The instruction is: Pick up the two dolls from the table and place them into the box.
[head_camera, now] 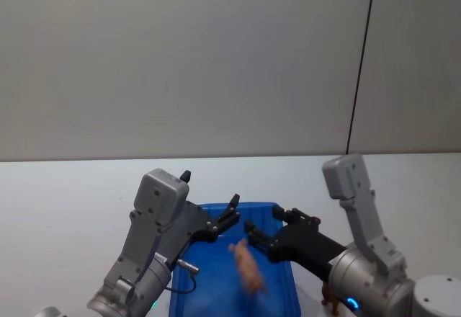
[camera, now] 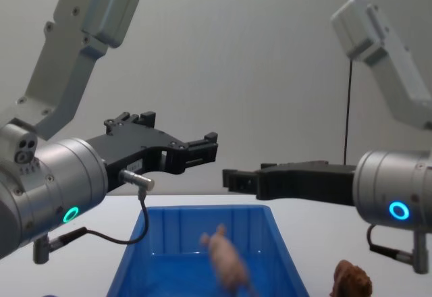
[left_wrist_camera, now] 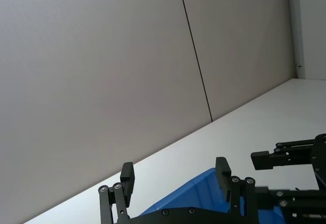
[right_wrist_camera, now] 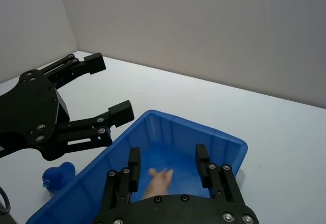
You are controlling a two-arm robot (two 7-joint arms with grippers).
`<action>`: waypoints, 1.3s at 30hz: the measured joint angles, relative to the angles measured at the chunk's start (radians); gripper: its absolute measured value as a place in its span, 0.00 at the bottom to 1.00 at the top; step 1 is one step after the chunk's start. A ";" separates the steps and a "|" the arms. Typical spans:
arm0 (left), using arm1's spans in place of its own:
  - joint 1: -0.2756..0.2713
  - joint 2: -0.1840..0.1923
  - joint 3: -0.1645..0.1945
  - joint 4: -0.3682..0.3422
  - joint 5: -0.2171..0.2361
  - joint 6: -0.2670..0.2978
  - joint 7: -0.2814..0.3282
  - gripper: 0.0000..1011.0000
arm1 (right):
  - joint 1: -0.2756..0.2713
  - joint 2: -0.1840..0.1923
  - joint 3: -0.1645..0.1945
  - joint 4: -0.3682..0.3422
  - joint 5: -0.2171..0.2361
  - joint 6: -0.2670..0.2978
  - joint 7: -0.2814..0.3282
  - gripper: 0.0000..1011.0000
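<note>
The pale pink doll (head_camera: 248,266) shows blurred over the inside of the blue box (head_camera: 284,274), free of both grippers. In the right wrist view this doll (right_wrist_camera: 158,180) lies below the open fingers of my right gripper (right_wrist_camera: 167,165), above the box floor (right_wrist_camera: 173,137). My right gripper (head_camera: 252,232) hangs over the box's far end. Facing it from the other side, my left gripper (head_camera: 232,212) is open and holds nothing. The reddish-brown doll (camera: 351,280) stands on the white table (head_camera: 65,202), just right of the box (camera: 162,233).
A small blue toy (right_wrist_camera: 58,175) sits on the table beside the box's outer wall, under my left gripper (right_wrist_camera: 97,96). A plain wall with a dark vertical seam (head_camera: 364,57) rises behind the table. Bare tabletop stretches to both sides of the box.
</note>
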 joint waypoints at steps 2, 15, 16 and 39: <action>0.000 0.000 0.000 0.000 0.000 0.000 0.000 0.99 | 0.005 -0.005 -0.004 0.009 -0.008 0.002 0.004 0.64; 0.000 0.000 0.000 0.000 0.000 0.000 0.000 0.99 | 0.009 0.013 0.009 0.021 -0.020 -0.024 -0.001 0.99; 0.000 0.000 0.000 0.000 0.000 0.000 0.000 0.99 | 0.005 0.020 0.015 0.017 -0.018 -0.029 -0.004 0.99; 0.000 0.000 0.000 0.000 0.000 0.000 0.000 0.99 | -0.148 0.136 0.079 -0.098 0.067 -0.042 -0.132 0.99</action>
